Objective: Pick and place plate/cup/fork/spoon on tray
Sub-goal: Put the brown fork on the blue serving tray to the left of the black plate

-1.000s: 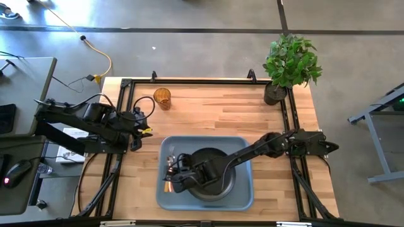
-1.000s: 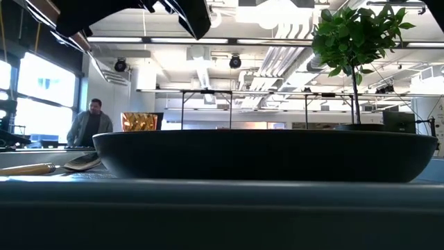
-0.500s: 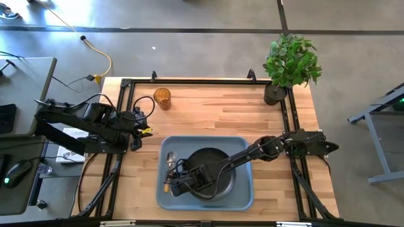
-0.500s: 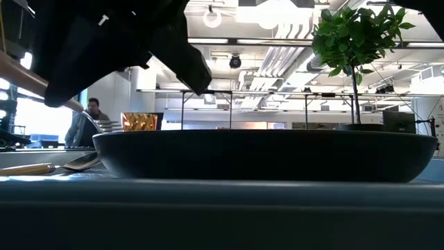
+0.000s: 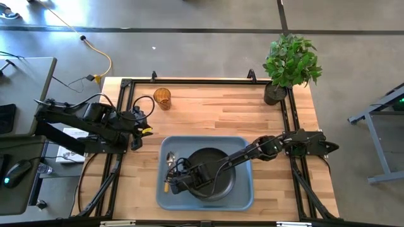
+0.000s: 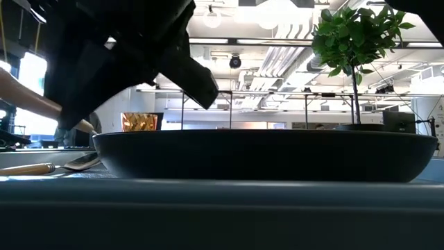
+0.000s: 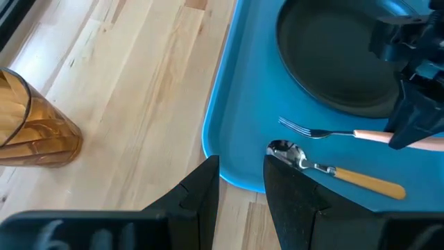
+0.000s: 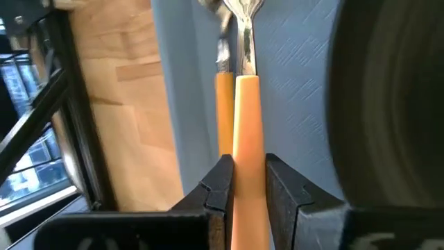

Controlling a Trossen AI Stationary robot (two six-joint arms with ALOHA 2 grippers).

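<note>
The light blue tray (image 5: 243,189) lies at the table's near middle, and the black plate (image 5: 218,165) rests in it. The spoon (image 7: 333,171) lies flat on the tray floor between the plate and the tray's left wall. My right gripper (image 5: 175,183) hangs low over that strip, shut on the fork (image 7: 326,132), which runs beside the spoon. The amber cup (image 5: 162,98) stands on the wood at the far left. My left gripper (image 7: 241,187) waits open and empty at the table's left edge, pointing at the tray's left rim. My right gripper pinches the fork's orange handle (image 8: 246,139) between its two fingers, and the handle runs out ahead of them toward the tines (image 8: 243,14). It comes slanting down from the table's right. The fork is tilted, handle end (image 6: 28,90) high, tines low over the tray floor.
A potted plant (image 5: 289,63) stands at the table's far right corner. Black frame rails run along the table's left and right edges. Bare wood lies between the cup and the plant. A person (image 6: 73,128) stands in the room beyond the table.
My right gripper has come down toward the tray's left strip with the fork, staying shut on it. The fork has dropped with it, handle end high, and its tines now sit low beside the spoon. The spoon, plate and cup have stayed put.
</note>
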